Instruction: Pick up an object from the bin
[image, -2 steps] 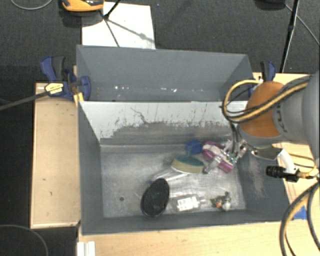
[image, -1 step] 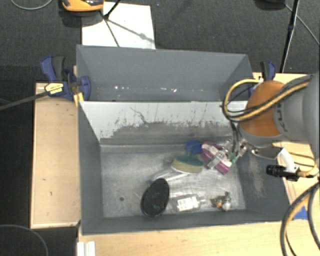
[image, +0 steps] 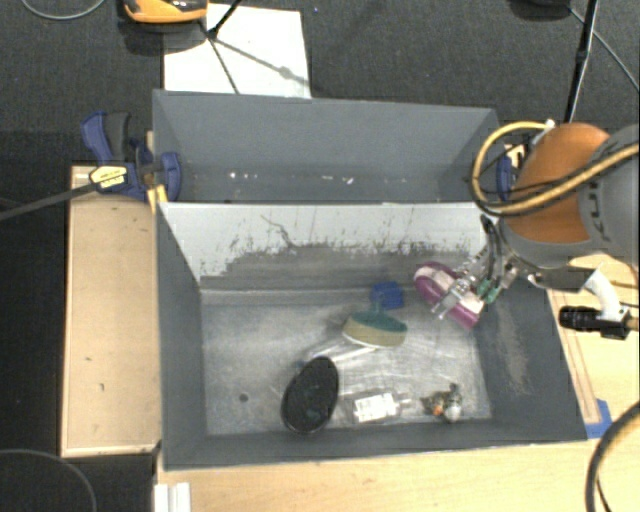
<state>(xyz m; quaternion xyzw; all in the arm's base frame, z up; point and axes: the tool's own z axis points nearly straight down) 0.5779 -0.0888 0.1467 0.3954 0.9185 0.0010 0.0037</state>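
Observation:
My gripper (image: 478, 284) hangs low at the right side of the bin, by the right wall. It sits directly on top of a purple, roughly cylindrical thing (image: 434, 283) with a pale end, which lies tilted at the right rear of the floor. The gripper's body covers the purple thing's right half, so whether it is gripped is hidden. A small blue piece (image: 388, 295) lies just left of the purple thing. A flat round pad (image: 376, 330), green on top and tan below, rests a little further forward.
A black oval object (image: 310, 393) lies at the front middle. A clear wrapper with a white label (image: 375, 405) sits beside it, and a small metallic trinket (image: 445, 403) lies to the right. The arm's orange cover and yellow cable loom over the bin's right rim.

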